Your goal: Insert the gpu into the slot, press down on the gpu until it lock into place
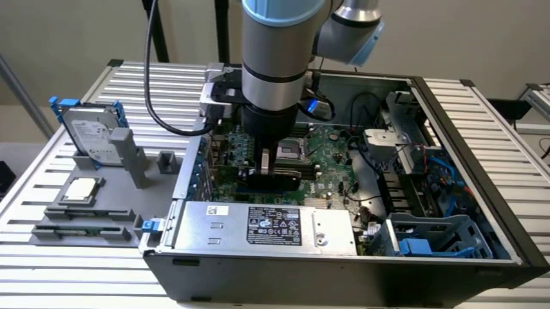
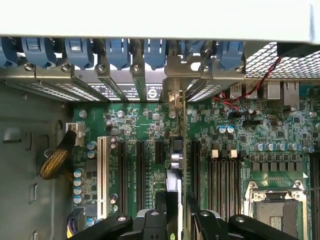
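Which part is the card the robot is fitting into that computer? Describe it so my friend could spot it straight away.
Find the open computer case and the green motherboard inside it. Directly under the arm, the hand grips the gpu, a thin card standing on edge over the board. Its black face sets it apart from the green circuitry around it.

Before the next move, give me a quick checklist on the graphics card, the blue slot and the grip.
1. gpu held between the fingers: ok.
2. gpu standing on edge over the motherboard: ok.
3. Its silver bracket at the rear case opening: ok.
4. Card edge fully down in the slot: cannot tell.
5. Red wires apart from the card: ok.
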Action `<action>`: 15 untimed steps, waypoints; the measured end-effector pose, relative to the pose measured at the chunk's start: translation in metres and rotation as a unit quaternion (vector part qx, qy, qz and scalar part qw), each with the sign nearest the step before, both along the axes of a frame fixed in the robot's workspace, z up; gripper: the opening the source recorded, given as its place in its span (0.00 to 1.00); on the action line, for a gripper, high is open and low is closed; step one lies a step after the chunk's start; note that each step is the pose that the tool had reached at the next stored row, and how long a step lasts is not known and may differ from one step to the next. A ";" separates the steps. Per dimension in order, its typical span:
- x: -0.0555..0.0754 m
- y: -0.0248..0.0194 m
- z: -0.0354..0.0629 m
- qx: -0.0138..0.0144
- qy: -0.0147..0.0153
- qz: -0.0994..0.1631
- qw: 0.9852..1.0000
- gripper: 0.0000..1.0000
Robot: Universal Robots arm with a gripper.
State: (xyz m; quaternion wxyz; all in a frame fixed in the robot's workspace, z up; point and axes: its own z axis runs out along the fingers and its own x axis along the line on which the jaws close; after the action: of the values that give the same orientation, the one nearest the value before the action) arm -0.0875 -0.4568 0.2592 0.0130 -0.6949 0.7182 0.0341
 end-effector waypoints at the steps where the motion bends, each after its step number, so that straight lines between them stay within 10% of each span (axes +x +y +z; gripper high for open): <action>1: 0.000 0.0001 0.0004 0.000 0.001 0.000 1.000 0.26; 15: 0.003 0.0012 0.0027 -0.002 0.005 0.000 1.000 0.26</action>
State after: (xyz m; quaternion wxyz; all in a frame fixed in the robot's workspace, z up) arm -0.0847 -0.4556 0.2619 0.0082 -0.6947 0.7184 0.0366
